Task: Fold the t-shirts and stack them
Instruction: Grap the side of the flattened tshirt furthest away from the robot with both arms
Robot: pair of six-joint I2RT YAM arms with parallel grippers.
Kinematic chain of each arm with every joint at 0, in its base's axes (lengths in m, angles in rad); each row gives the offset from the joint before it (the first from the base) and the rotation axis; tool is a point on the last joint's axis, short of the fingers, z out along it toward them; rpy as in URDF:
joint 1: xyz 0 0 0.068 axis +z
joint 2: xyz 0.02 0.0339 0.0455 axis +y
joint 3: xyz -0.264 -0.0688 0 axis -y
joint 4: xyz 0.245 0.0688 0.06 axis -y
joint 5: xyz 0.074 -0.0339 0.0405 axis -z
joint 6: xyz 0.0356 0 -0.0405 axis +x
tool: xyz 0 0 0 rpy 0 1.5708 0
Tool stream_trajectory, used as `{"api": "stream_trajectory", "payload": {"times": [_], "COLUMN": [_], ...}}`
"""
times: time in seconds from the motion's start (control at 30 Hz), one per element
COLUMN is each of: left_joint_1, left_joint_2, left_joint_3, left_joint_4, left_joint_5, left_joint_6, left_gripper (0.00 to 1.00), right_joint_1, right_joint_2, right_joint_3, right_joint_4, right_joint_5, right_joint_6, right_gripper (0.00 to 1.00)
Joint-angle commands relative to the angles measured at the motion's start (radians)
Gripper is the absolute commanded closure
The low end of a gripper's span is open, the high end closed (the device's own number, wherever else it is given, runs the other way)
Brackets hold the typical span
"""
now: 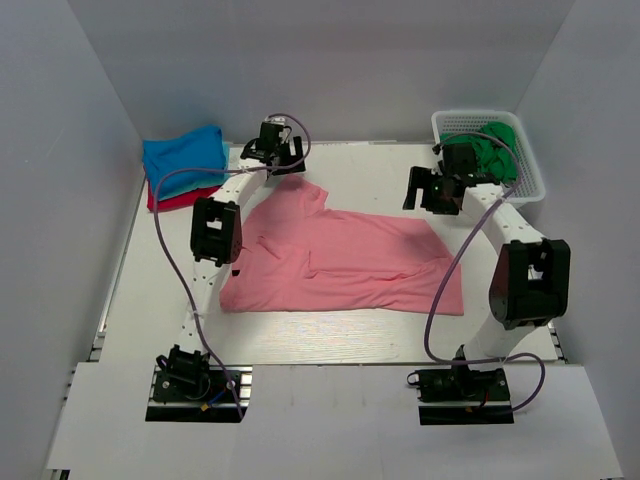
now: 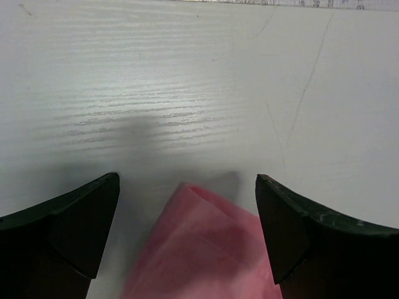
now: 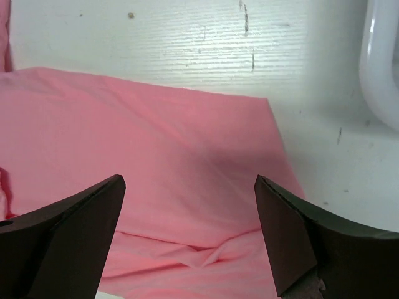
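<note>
we hold nothing, jaws spread wide: left gripper (image 2: 187,187) at the far corner of the pink t-shirt (image 1: 345,265), right gripper (image 3: 189,185) over its right edge.

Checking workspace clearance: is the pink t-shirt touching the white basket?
Apart. The right wrist view shows a strip of bare table between the corner of the pink t-shirt and the edge of the white basket.

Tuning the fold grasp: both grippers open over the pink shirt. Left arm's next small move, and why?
Probably lower the left gripper and close on the pink t-shirt: its corner sits inside the open gripper, unpinched. The right gripper is open above the shirt's far right corner.
</note>
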Motion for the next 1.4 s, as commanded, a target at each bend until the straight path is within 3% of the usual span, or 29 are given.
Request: {"api": "stream_trajectory", "payload": {"times": [0.0, 0.13, 0.2, 0.4, 0.53, 0.57, 0.67, 0.7, 0.97, 1.37], "left_joint_1": [-0.033, -0.071, -0.081, -0.091, -0.091, -0.091, -0.091, -0.091, -0.081, -0.071], "left_joint_2": [-0.011, -0.02, -0.02, -0.03, -0.03, -0.03, -0.053, -0.053, -0.097, -0.162], "left_joint_3": [0.051, -0.007, -0.044, -0.084, -0.084, -0.084, -0.084, -0.095, -0.095, -0.135], "left_joint_4": [0.058, 0.044, 0.016, 0.005, 0.005, 0.005, -0.014, -0.015, -0.033, -0.053], "left_joint_5": [-0.103, -0.226, -0.254, -0.312, -0.302, -0.289, -0.279, -0.289, -0.321, -0.216], "left_joint_6": [0.045, 0.106, 0.132, 0.143, 0.134, 0.134, 0.134, 0.134, 0.143, 0.131], "left_gripper": [0.0, 0.0, 0.05, 0.34, 0.54, 0.68, 0.84, 1.0, 1.0, 1.0], "right_joint_1": [0.003, -0.002, 0.0, -0.006, 0.0, 0.0, -0.003, -0.005, 0.02, 0.061], "right_joint_2": [0.062, 0.081, 0.072, 0.053, 0.055, 0.055, 0.059, 0.062, 0.105, 0.257], "right_joint_3": [0.079, 0.105, 0.099, 0.072, 0.064, 0.062, 0.064, 0.064, 0.065, 0.141], "right_joint_4": [-0.037, -0.051, -0.042, -0.02, -0.023, -0.025, -0.023, -0.025, -0.025, 0.011], "right_joint_5": [-0.045, -0.051, -0.027, 0.05, 0.065, 0.062, 0.128, 0.137, 0.259, 0.349], "right_joint_6": [-0.016, -0.008, -0.004, 0.025, 0.031, 0.036, 0.051, 0.056, 0.102, 0.2], "right_gripper": [0.1, 0.1, 0.1, 0.1, 0.1, 0.1, 0.1, 0.1, 0.1, 0.1]}}
